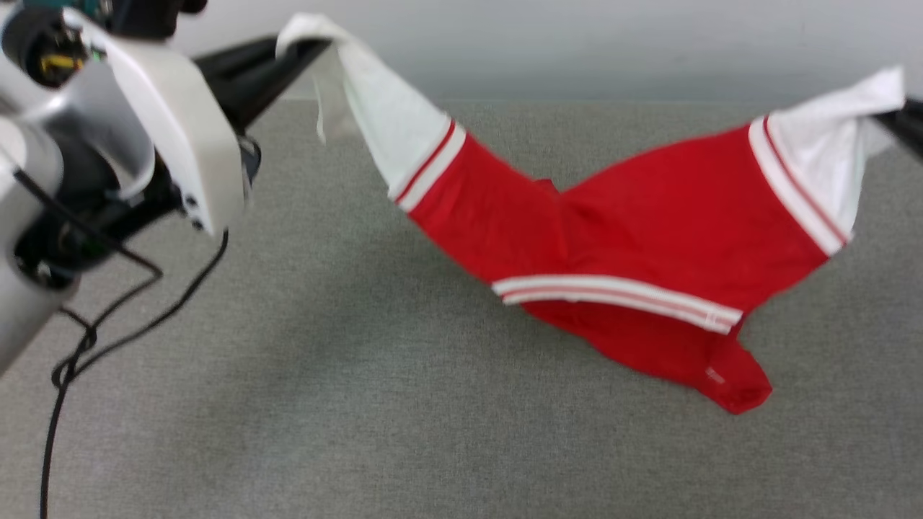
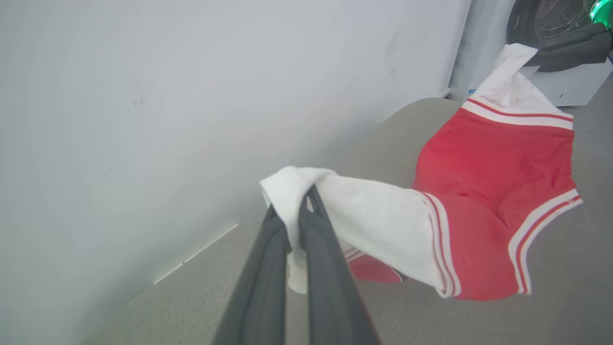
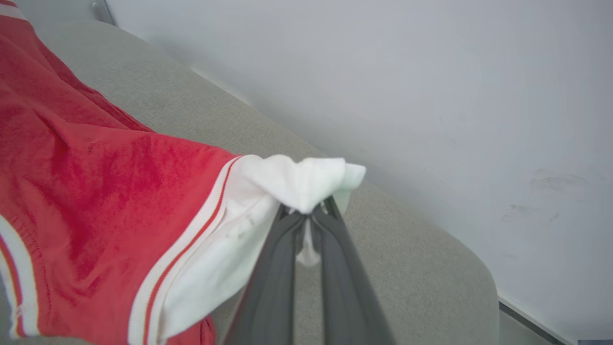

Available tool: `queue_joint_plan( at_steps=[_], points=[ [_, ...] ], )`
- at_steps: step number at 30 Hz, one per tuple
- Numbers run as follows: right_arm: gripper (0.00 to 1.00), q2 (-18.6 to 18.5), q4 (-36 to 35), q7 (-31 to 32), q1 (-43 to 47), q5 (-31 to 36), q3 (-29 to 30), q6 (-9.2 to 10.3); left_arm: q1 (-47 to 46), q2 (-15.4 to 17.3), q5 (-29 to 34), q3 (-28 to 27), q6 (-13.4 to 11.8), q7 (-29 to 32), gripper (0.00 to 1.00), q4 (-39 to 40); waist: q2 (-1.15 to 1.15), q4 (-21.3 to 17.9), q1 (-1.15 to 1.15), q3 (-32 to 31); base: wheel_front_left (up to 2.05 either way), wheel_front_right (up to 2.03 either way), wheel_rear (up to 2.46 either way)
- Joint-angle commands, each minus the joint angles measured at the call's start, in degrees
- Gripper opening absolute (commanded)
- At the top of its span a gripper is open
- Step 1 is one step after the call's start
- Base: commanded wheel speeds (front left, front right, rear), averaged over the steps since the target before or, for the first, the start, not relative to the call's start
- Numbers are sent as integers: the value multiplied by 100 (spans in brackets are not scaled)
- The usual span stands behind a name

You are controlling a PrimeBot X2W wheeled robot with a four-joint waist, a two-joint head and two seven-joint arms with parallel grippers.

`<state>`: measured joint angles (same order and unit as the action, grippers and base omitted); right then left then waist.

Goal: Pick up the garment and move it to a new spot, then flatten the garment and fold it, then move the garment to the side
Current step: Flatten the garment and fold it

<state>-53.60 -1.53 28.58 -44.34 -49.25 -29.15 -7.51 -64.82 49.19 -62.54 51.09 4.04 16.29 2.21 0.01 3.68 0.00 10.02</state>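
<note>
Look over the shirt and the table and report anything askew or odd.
Nothing is torn or spilled. The shirt is far from flat: it sags like a hammock between the left tool and right tool, each shut on a white sleeve, with its red lower end crumpled on the grey table.

The garment [image 1: 634, 216] hangs between left pincer [image 2: 297, 211] and right pincer [image 3: 311, 211], lower end on the table [image 1: 288, 396]

right hand [image 3: 309, 212] | pinching garment [image 3: 96, 191] white sleeve | above grey surface [image 3: 412, 268]
</note>
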Motion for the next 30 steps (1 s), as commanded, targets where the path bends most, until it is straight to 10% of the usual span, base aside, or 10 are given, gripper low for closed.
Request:
queue_joint_plan(
  at_steps=[1, 14, 30],
  points=[
    [0, 69, 16, 44, -221, 80, 80, 4, -197, -70, 64, -61, 32, 10, 0, -61, -1, -16, 0, 213, 0, 0, 0],
    [0, 900, 996, 340, -3169, 1070, 237, 4, -2629, -1129, 724, -562, 146, -249, 0, -1675, -1, -62, 0, 1393, 0, 0, 0],
    [0, 1695, 2756, -711, -5137, 1698, -477, 4, -3697, -1532, 770, -757, 327, -1106, 0, -3373, -1, -10, 0, 2025, 0, 0, 0]
  ],
)
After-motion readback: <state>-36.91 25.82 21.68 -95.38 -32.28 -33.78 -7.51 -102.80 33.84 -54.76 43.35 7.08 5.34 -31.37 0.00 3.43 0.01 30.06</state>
